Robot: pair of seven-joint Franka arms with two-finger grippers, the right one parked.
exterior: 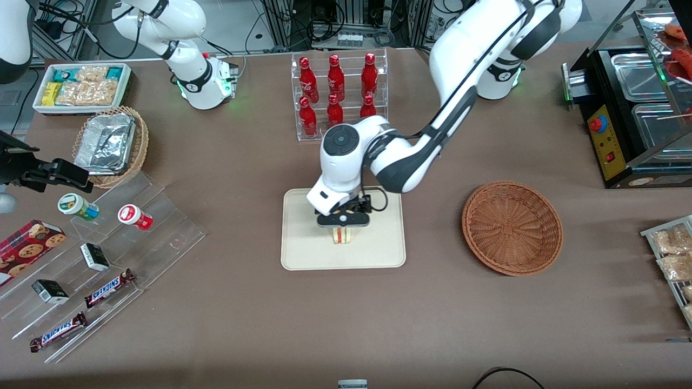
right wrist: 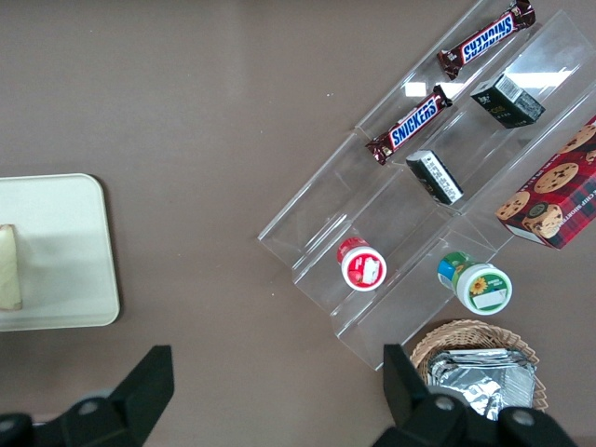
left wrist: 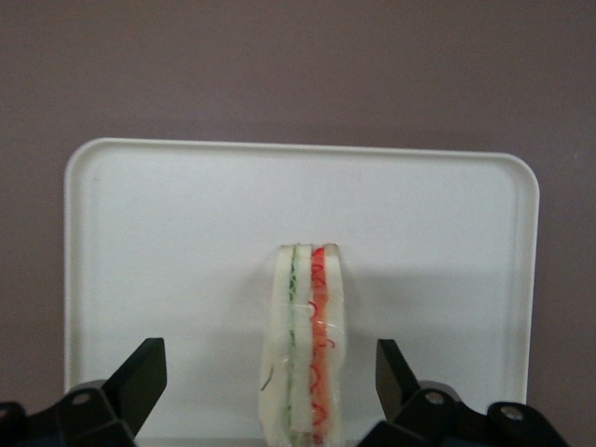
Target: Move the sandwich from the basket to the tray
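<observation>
cream-white and flat, the tray (exterior: pixel 303 254) now carries the sandwich (exterior: pixel 342 235), which stands on edge near the tray's middle with its red, orange and green filling line facing up toward the wrist camera. the gripper (exterior: pixel 343 231) hangs directly over it, jaws spread wide apart, both fingers above the wedge and clear of the bread, so nothing is clamped. the basket (exterior: pixel 512 227) sits well apart toward the working arm's end of the table and looks empty. judging from this, the carry and the release are done; what seems left is only lifting the arm away. the wedge appears to rest on the tray, though its base is hidden, so it may tip.
</observation>
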